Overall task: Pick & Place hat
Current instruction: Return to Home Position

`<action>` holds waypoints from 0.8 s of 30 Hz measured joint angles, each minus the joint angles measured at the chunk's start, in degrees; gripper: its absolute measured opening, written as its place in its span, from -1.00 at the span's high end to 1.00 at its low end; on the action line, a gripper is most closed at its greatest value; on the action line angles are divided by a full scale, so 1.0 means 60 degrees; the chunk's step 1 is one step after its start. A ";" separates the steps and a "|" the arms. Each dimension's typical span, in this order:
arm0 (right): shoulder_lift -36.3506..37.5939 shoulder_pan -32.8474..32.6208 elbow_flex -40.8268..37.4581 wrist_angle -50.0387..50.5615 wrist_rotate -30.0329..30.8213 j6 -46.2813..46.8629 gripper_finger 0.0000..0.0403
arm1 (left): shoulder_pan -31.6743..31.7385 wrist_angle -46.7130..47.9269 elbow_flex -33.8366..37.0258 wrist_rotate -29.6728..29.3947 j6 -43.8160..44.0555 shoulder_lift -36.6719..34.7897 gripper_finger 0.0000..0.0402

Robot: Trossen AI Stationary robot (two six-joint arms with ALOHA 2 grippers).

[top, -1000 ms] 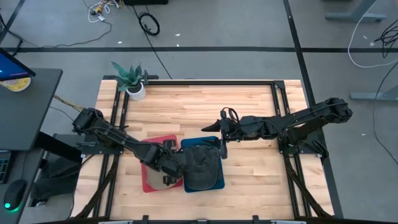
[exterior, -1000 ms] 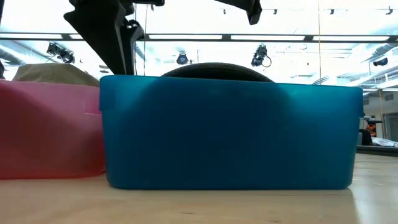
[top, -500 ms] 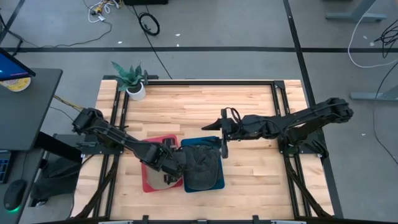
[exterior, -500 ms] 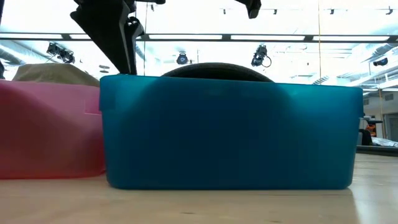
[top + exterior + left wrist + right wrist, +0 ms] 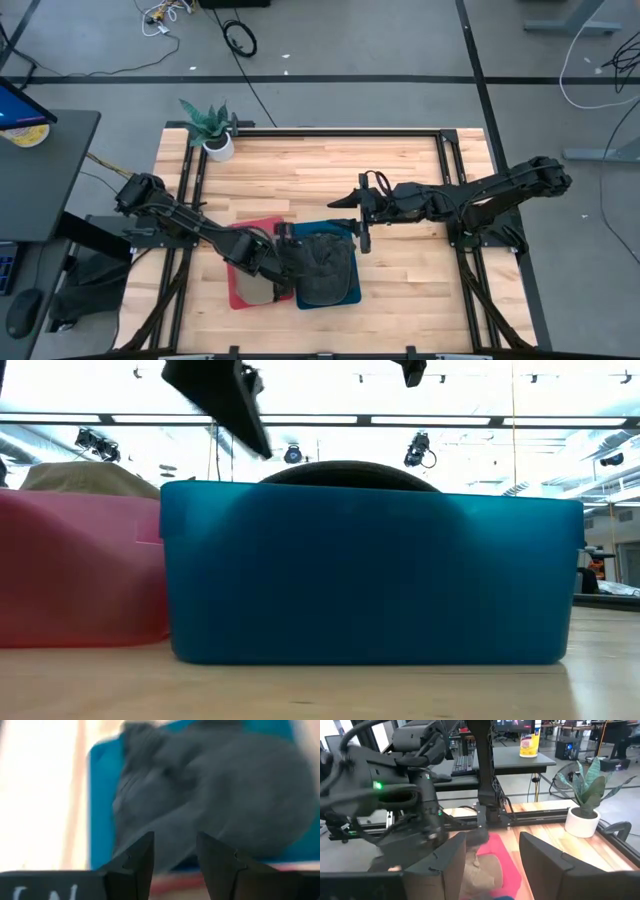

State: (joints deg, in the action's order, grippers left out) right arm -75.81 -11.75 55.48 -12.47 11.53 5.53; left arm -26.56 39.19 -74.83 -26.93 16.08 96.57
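Observation:
A dark grey hat (image 5: pixel 322 266) lies in the blue bin (image 5: pixel 346 292) near the table's front middle; its crown shows over the rim in the low view (image 5: pixel 345 472). A tan hat (image 5: pixel 80 478) lies in the pink bin (image 5: pixel 238 290) beside it on the left. My left gripper (image 5: pixel 287 240) is open and empty, just above the blue bin's left far corner; its wrist view (image 5: pixel 175 840) looks down on the dark hat (image 5: pixel 215 795). My right gripper (image 5: pixel 348 215) is open and empty, above the blue bin's far side.
A potted plant (image 5: pixel 212 130) stands at the table's far left corner. Black frame rails run along the table's edges. Bare wood lies beyond the bins and to their right (image 5: pixel 420 270). A desk (image 5: pixel 40 170) stands left of the table.
My left gripper has risen from the blue bin's left rim, tipped over and gone a little toward the far edge. The dark hat has stayed in the bin. My right gripper has barely moved.

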 joint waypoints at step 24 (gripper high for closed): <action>0.1846 -0.0337 -0.2679 -0.2121 -0.0535 -0.0607 0.06 | 0.1542 -0.2779 0.0362 0.2602 -0.1870 -0.0004 0.26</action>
State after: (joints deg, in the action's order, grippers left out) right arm -64.74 -13.77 39.41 -25.19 8.32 1.88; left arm -17.31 22.51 -72.66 -11.32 4.85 96.55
